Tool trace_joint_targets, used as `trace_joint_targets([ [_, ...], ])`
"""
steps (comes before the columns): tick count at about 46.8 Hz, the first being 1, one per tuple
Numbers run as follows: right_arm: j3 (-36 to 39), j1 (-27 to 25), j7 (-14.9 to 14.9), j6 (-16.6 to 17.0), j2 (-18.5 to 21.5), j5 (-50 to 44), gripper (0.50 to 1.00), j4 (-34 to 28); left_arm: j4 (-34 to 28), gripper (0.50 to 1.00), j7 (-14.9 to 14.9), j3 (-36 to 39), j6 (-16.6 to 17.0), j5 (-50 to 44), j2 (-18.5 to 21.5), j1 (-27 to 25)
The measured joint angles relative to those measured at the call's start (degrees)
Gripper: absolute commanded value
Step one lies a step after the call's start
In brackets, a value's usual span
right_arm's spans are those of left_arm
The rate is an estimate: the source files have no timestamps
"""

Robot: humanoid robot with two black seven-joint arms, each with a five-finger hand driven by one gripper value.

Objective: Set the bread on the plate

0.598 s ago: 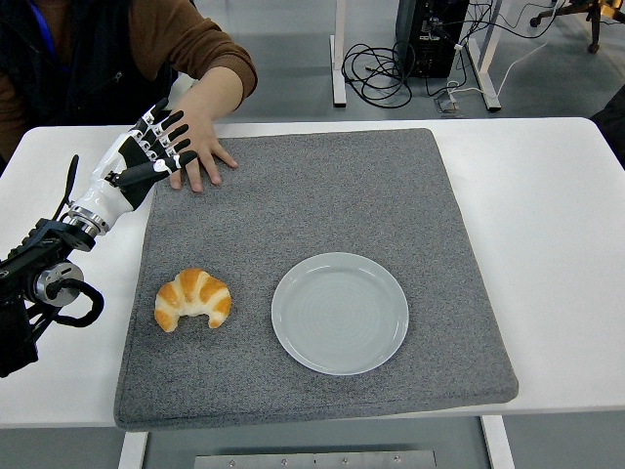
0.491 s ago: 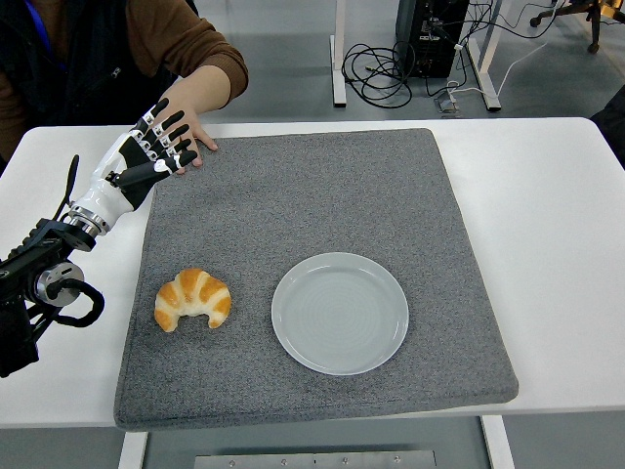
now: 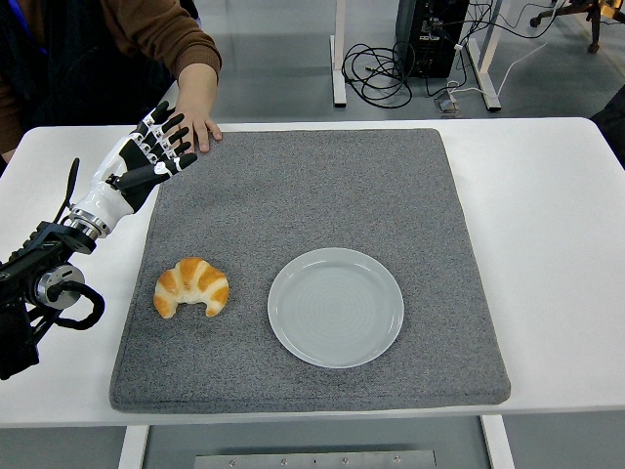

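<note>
The croissant point(image 3: 191, 286) lies on the grey mat point(image 3: 322, 186), just left of the empty plate point(image 3: 336, 307), not touching it. Up-left, the left hand point(image 3: 146, 156) hovers, fingers point(image 3: 174, 140) spread, holding nothing. A person's hand point(image 3: 200, 122) rests at the desk point(image 3: 547, 215) edge.

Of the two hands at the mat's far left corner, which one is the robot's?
The black-and-white jointed left hand, fingers spread, holding nothing. The bare hand behind it, from a brown sleeve, is a person's.
</note>
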Motion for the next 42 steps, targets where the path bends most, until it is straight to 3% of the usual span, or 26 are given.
trace_joint_targets([
  [42, 0.0, -0.03, -0.01, -0.03, 0.0, 0.0, 1.0, 0.0, -0.02, 0.966, -0.26, 0.08, -0.24, 0.07, 0.13, 0.8],
])
